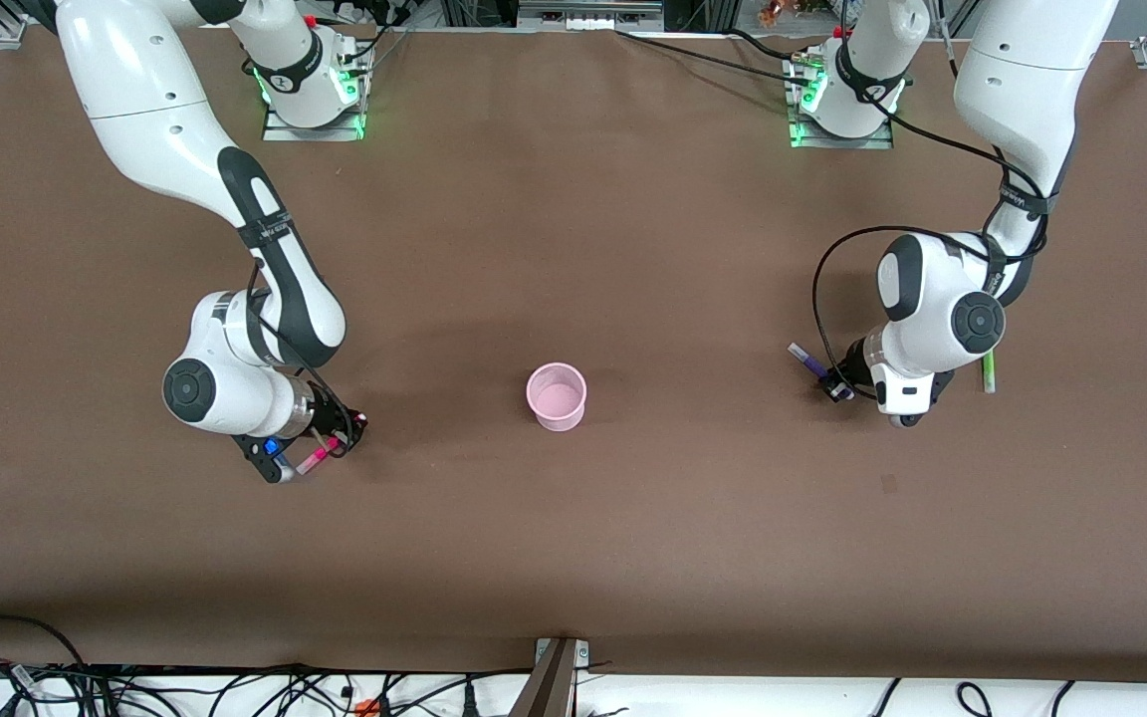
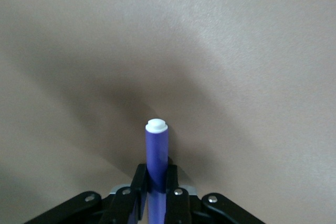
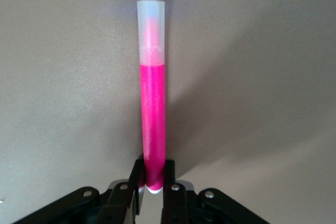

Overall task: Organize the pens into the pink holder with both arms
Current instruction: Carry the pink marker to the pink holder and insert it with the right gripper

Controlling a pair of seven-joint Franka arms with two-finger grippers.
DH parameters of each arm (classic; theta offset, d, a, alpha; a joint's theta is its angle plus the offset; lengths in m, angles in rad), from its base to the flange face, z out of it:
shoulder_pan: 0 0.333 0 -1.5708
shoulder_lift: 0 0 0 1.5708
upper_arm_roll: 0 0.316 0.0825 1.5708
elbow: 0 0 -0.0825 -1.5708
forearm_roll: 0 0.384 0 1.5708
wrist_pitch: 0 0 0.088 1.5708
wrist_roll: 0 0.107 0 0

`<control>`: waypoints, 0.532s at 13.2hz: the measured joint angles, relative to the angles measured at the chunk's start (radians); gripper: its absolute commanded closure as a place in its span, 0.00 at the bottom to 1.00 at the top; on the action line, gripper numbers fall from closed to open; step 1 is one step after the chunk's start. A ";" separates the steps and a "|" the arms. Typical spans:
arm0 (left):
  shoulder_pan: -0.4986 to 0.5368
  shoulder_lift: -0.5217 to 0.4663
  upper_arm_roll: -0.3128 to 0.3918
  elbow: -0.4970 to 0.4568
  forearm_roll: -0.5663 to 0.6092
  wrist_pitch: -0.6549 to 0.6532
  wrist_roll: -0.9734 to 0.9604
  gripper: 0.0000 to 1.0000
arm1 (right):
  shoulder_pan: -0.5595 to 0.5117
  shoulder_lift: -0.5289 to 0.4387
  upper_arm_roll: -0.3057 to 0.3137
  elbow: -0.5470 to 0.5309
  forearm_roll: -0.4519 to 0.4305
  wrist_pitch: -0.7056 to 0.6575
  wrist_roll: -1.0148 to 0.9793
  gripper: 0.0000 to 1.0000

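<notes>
Grippers clamp pens: left gripper (image 2: 155, 195) purple pen (image 2: 156, 153), right gripper (image 3: 153, 187) pink pen (image 3: 153, 119); green pen (image 1: 988, 372) beside left

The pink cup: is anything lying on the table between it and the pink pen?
No. In the front view only bare brown table lies between the pink cup and the pink pen, which the right gripper grips.

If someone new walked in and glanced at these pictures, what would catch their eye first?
Probably the two arms, each low at its own end of the table with a pen clamped: the right gripper is shut on the magenta-pink pen, the left gripper on the dark purple pen. Next, the pink holder standing upright with no pens in it at mid-table between them. A green pen lies beside the left arm.
</notes>
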 measured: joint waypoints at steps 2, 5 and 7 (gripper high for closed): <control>0.000 0.000 0.000 0.013 0.000 -0.006 0.000 1.00 | 0.003 0.000 0.016 0.025 0.027 -0.039 0.000 1.00; 0.001 -0.002 0.001 0.056 0.000 -0.070 0.000 1.00 | 0.009 -0.009 0.027 0.157 0.233 -0.245 0.013 1.00; 0.005 -0.010 0.004 0.126 0.000 -0.174 0.000 1.00 | 0.011 -0.022 0.033 0.232 0.378 -0.347 0.083 1.00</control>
